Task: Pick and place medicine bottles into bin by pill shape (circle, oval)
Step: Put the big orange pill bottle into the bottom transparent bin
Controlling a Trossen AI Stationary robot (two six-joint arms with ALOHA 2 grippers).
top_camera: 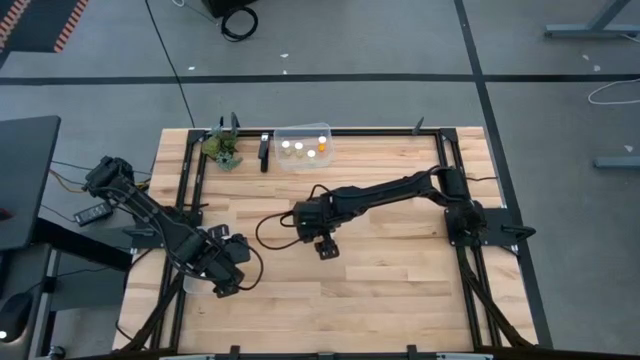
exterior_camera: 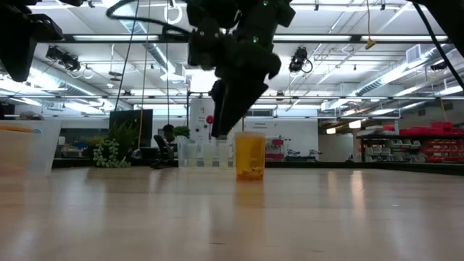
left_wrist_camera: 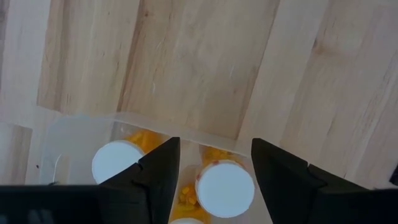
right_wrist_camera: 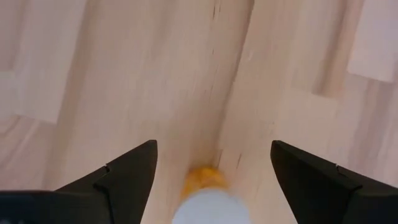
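Observation:
An amber bottle (exterior_camera: 250, 156) with a white cap (right_wrist_camera: 208, 205) stands upright on its base on the wood table. My right gripper (right_wrist_camera: 213, 146) is open right above it, fingers pointing down, one on each side of the cap and apart from it; it is at the table's middle in the high view (top_camera: 326, 248). My left gripper (left_wrist_camera: 216, 142) is open at the near left (top_camera: 228, 275), above a clear bin (left_wrist_camera: 81, 127) that holds white-capped bottles (left_wrist_camera: 224, 188). One cap lies below the gap between its fingers.
A second clear bin (top_camera: 302, 147) with several bottles stands at the far edge, a small green plant (top_camera: 222, 148) to its left. A black frame (top_camera: 440, 160) runs along the table's sides. Bare wood lies near and right of the right gripper.

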